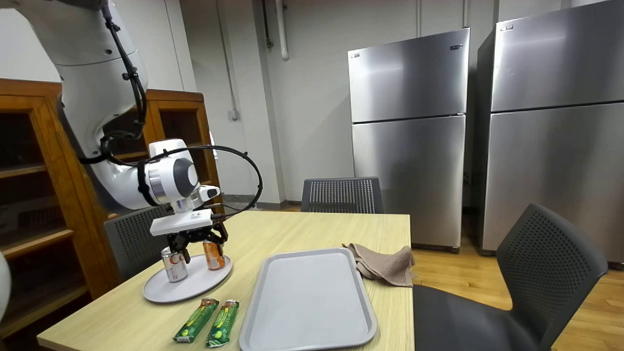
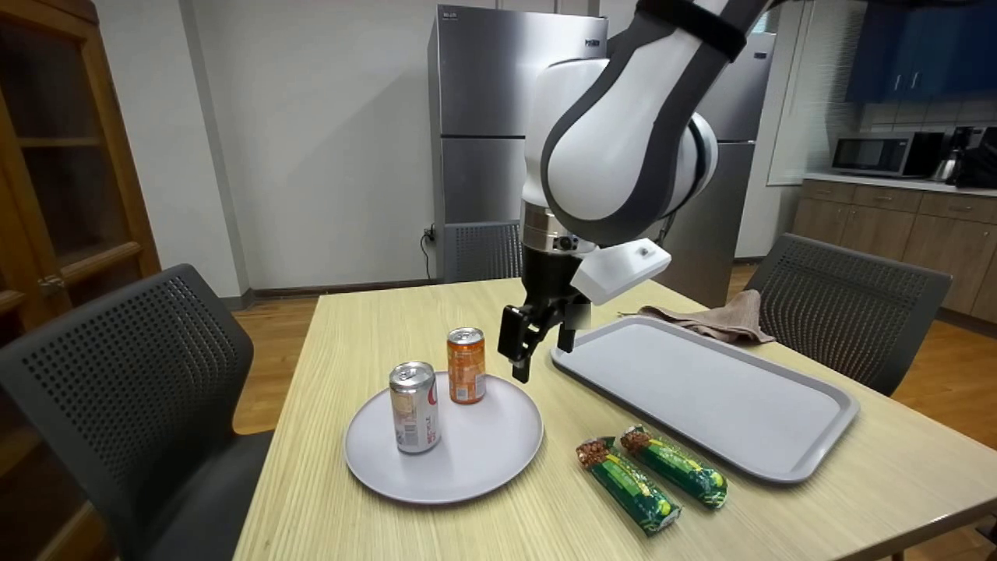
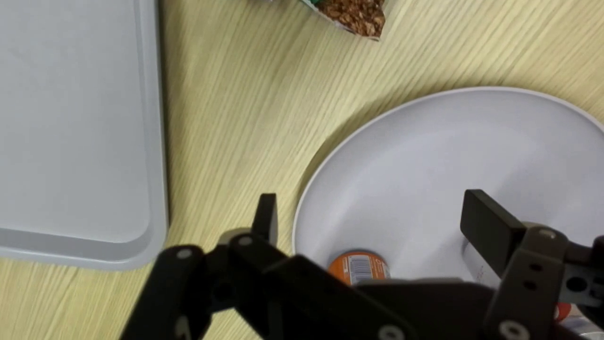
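Note:
My gripper [image 2: 544, 360] is open, with nothing between its fingers; it also shows in the wrist view [image 3: 371, 203]. It hangs above the table by the edge of a round pale plate [image 2: 483, 460]. An orange can [image 2: 466, 366] stands upright on the plate and is nearest to the gripper. A silver can [image 2: 415, 413] stands upright beside it on the plate. In the wrist view the orange can [image 3: 358, 268] and the silver can [image 3: 480, 267] are partly hidden behind the gripper. Both cans show in both exterior views, the orange one [image 1: 214, 257] partly behind a finger.
A grey rectangular tray [image 2: 701, 389] lies beside the plate. Two green snack packets, one [image 2: 629, 485] next to the other [image 2: 676, 467], lie near the tray. A brown cloth [image 1: 385, 264] lies at the tray's far corner. Chairs [image 1: 487, 302] surround the table [image 1: 287, 229].

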`<state>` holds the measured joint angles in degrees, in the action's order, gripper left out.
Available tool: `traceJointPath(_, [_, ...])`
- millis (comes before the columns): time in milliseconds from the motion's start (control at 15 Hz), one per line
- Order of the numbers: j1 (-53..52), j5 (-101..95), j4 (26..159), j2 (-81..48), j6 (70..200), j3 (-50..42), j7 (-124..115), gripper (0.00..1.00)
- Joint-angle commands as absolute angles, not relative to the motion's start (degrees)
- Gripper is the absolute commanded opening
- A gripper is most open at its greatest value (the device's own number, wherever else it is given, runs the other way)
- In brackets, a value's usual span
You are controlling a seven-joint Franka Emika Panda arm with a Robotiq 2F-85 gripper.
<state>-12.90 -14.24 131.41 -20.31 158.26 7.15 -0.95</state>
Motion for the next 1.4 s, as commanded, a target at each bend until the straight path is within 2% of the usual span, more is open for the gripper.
traceJointPath(0, [-13.6,-13.4,125.6,-24.1,155.6,7.9,1.2,1.0])
traceJointPath(1333, [-16.9,-14.1,101.6,-40.7,148.5,7.1,3.3,1.0])
